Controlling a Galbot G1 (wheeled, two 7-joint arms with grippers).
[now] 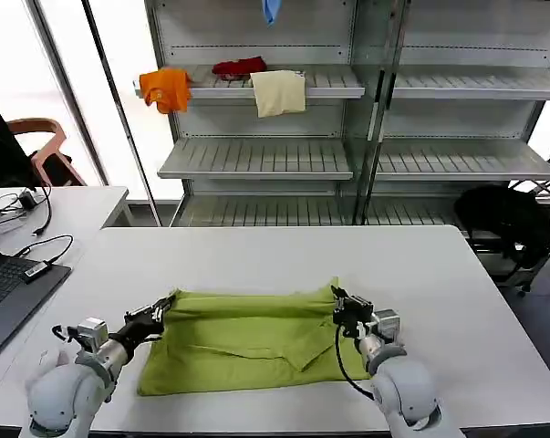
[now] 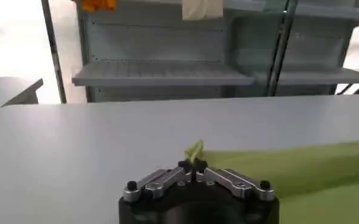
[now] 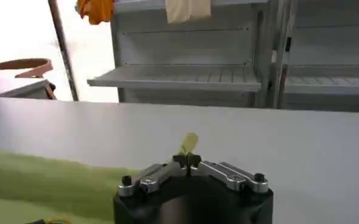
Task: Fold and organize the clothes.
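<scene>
**Lime-green shirt held at two far corners**

White and wide, the table (image 1: 256, 251) takes most of the head view, and behind it stands a grey metal shelving unit (image 1: 347, 155) with several levels. On the upper shelf lie an orange garment (image 1: 165, 88), a red garment (image 1: 239, 67) and a cream garment (image 1: 278, 92); a blue cloth (image 1: 271, 9) hangs above them. At the table's left edge there is a dark laptop (image 1: 5, 292) with cables beside it.

The T-shirt (image 1: 247, 342) is lime yellow-green and lies with its near part on the near middle part of the table and its far edge held up, folded into a wide band (the fabric shows some creases and an overlapping flap near the centre). Its long side runs from left to right between the two arms.

The left gripper (image 1: 166, 306) is at the far left corner of the T-shirt. In the left wrist view its fingers (image 2: 185, 165) are pressed together, and a small tip of green fabric stands up from between them, so the jaws are closed on the cloth.

The right gripper (image 1: 338, 297) is at the far right corner. In the right wrist view its fingers (image 3: 180, 161) also meet, pinching a small raised point of the T-shirt (image 3: 189, 142), with the rest of the shirt spreading away down to the table surface.
</scene>
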